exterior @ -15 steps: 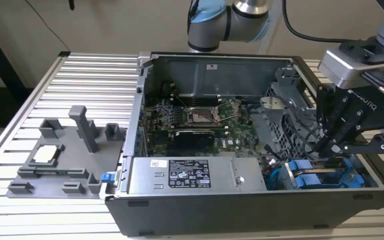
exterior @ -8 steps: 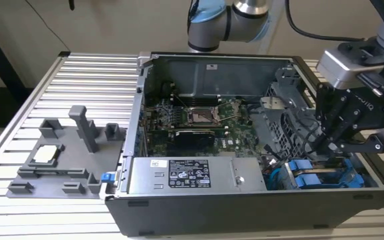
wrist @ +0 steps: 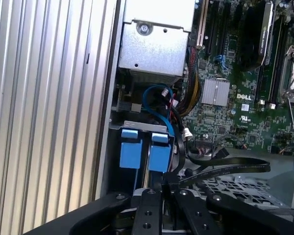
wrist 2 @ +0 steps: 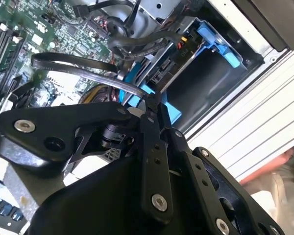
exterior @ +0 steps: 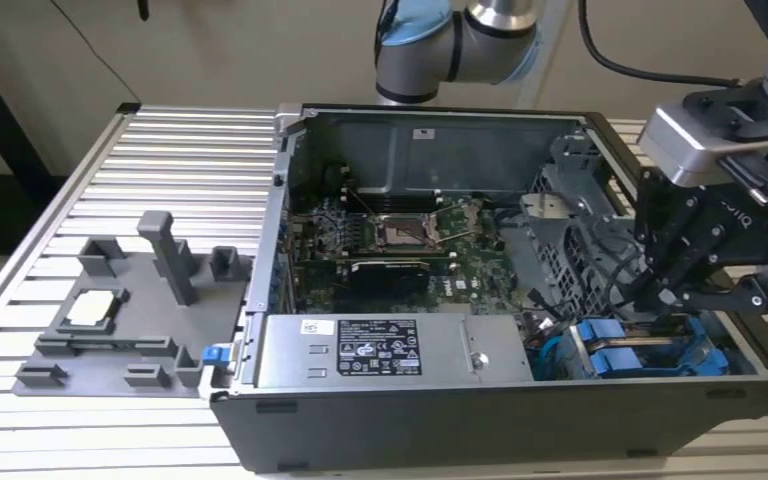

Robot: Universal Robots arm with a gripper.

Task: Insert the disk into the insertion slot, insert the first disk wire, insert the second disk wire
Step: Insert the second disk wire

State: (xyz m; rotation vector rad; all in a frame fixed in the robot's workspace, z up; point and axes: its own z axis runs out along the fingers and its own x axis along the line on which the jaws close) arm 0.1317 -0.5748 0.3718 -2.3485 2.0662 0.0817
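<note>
The disk sits in the insertion slot (exterior: 678,372) at the case's front corner on the exterior view's right; its blue carrier (exterior: 620,358) shows beside a second blue carrier (wrist: 131,152). My gripper (exterior: 654,300) hangs just above those carriers, inside the case. In both wrist views its fingers are pressed together on the end of a flat black wire (wrist: 225,167). That wire (wrist 2: 78,63) loops back over the motherboard. The gripper (wrist 2: 154,104) (wrist: 169,183) tips are a short way from the blue carrier (wrist 2: 220,46) (wrist: 160,155). A blue wire (wrist: 154,100) curls behind the carriers.
The open grey case (exterior: 491,420) lies on a slatted aluminium table (exterior: 157,160). A labelled power supply box (exterior: 371,350) fills the front, with the motherboard (exterior: 384,235) behind it. A perforated metal cage (exterior: 564,235) stands beside my gripper. A grey fixture plate (exterior: 131,310) sits on the exterior view's left.
</note>
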